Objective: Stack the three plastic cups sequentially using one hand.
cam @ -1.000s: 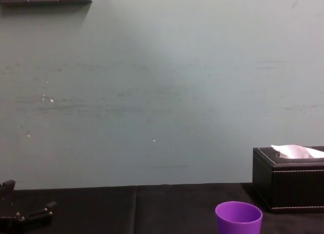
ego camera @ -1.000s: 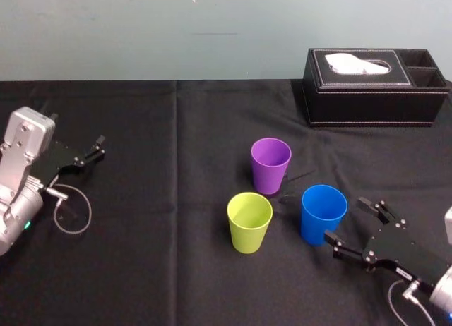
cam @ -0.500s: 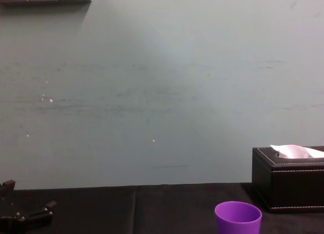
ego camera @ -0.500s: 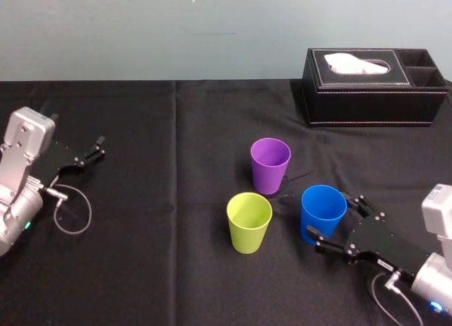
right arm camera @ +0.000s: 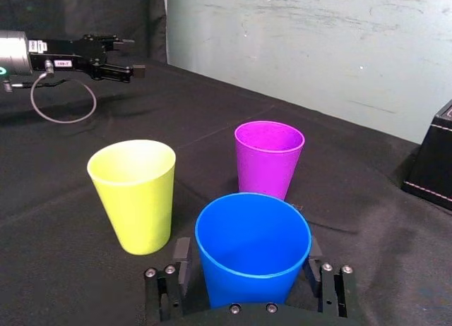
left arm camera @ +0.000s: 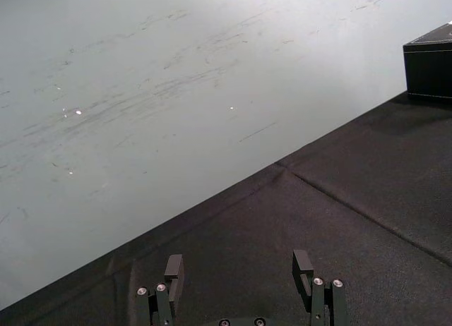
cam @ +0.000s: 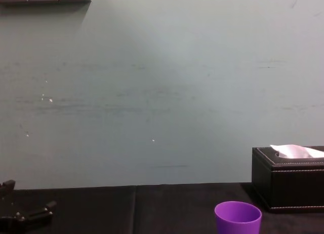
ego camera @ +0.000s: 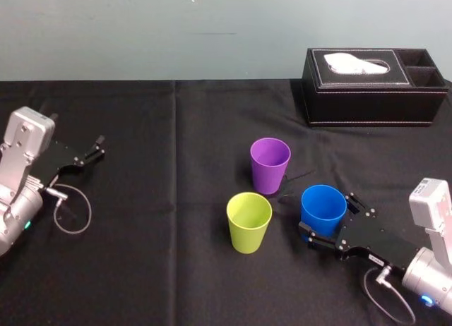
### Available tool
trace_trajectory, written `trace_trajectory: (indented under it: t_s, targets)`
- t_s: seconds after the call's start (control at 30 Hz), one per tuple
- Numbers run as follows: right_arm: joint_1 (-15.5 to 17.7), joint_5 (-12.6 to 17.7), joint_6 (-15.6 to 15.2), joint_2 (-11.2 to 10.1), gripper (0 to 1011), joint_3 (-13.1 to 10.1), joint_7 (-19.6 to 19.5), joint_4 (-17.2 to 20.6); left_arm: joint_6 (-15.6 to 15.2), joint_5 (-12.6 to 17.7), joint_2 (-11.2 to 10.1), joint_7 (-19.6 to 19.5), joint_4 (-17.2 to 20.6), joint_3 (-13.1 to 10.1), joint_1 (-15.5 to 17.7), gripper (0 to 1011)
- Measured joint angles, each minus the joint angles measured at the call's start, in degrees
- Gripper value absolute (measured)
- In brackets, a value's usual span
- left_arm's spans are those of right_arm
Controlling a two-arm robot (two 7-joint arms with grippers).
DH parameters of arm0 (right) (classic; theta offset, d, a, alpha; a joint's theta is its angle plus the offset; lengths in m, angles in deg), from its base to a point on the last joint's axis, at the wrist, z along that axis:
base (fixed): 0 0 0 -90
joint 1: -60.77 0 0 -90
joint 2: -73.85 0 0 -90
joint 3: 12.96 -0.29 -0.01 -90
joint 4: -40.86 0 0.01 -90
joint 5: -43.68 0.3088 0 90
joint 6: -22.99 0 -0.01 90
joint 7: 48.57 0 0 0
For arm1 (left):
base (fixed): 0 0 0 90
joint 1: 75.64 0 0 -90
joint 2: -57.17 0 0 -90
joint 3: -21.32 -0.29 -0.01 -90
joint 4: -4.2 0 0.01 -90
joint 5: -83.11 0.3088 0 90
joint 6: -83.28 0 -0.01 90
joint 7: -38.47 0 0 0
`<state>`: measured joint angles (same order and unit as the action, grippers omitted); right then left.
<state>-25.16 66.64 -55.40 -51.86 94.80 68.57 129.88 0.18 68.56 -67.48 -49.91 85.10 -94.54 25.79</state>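
Purple cup (ego camera: 270, 164), blue cup (ego camera: 323, 212), yellow-green cup (ego camera: 248, 221): smooth plastic, slight sheen. Tablecloth (ego camera: 141, 269): black cloth, matt, one straight fold line. Tissue box (ego camera: 374, 93), at 2 o'clock from the cups: black leather-look, fine grain, white stitching. Tissue (ego camera: 357, 63) on top: soft white paper. Wall (ego camera: 141, 29): matt paint, scuffed.

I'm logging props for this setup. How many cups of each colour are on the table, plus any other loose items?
Purple cup: 1
Blue cup: 1
Yellow-green cup: 1
Black tissue box: 1
Total: 4
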Motion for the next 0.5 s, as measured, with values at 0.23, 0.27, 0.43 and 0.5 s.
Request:
trace_trajectory:
  t_s: [0.23,0.27,0.43,0.5]
  targets:
    - [0.2,0.1,0.2,-0.2,821,-0.1,0.0,0.2,0.0,0.0,0.0,0.0,0.0,0.0,0.0,1011]
    - [0.2,0.1,0.2,-0.2,813,-0.1,0.0,0.2,0.0,0.0,0.0,0.0,0.0,0.0,0.0,1011]
    - [0.3,0.1,0.3,-0.2,749,-0.1,-0.1,0.2,0.0,0.0,0.0,0.0,0.0,0.0,0.0,1011]
    - [0.3,0.2,0.3,-0.3,743,-0.1,-0.1,0.3,0.0,0.0,0.0,0.0,0.0,0.0,0.0,1011]
